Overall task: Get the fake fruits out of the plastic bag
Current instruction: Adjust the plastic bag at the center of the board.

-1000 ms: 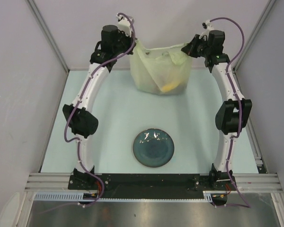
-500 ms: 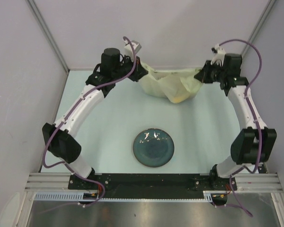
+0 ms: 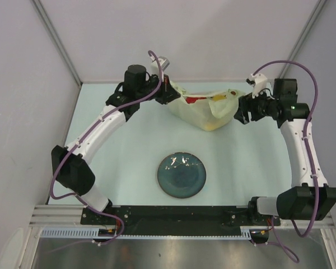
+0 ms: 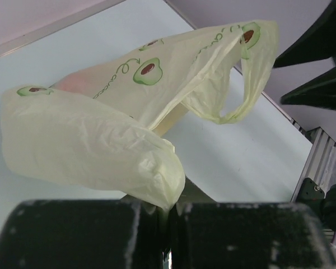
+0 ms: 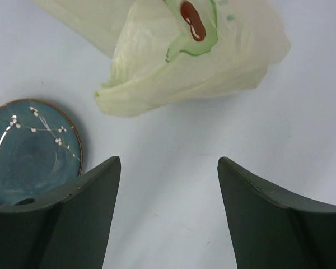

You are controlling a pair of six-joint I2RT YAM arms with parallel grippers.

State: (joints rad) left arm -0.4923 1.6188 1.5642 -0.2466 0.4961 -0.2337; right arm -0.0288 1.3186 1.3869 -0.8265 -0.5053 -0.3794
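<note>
Along the far edge of the table [image 3: 129, 151], about midway between the two far corners, the plastic bag [image 3: 204, 112] hangs crumpled from the left gripper, stretched sideways with its mouth facing up and away. It is pale yellow-green and translucent, printed with green avocado halves [image 4: 148, 70]. One handle loop [image 4: 235, 106] hangs free at the end away from the left arm.

The left gripper [image 3: 169, 92] is at the bag's left end. Its jaws are pressed fully together, pinching a bunched fold of the thin plastic, and the left wrist view shows the film ballooning out just above the closed fingers [image 4: 78, 235].

The fake fruits [image 3: 195, 100] are inside the bag. A red patch shows through the open top, and a yellow-orange glow shows through the plastic at the bag's near side. The film blurs their outlines, so I cannot tell which fruit is which.

The right gripper [image 3: 239, 112] is just beside the bag's right end with its jaws spread wide and nothing between them. In the right wrist view only bare table lies between the two dark fingers [image 5: 84, 213], and the bag's nearest corner sits beyond the fingertips, apart from them.

Near the middle of the table's near edge, well apart from the bag, sits a round dark blue-green plate [image 3: 182, 175] with a fine white branch pattern.
</note>
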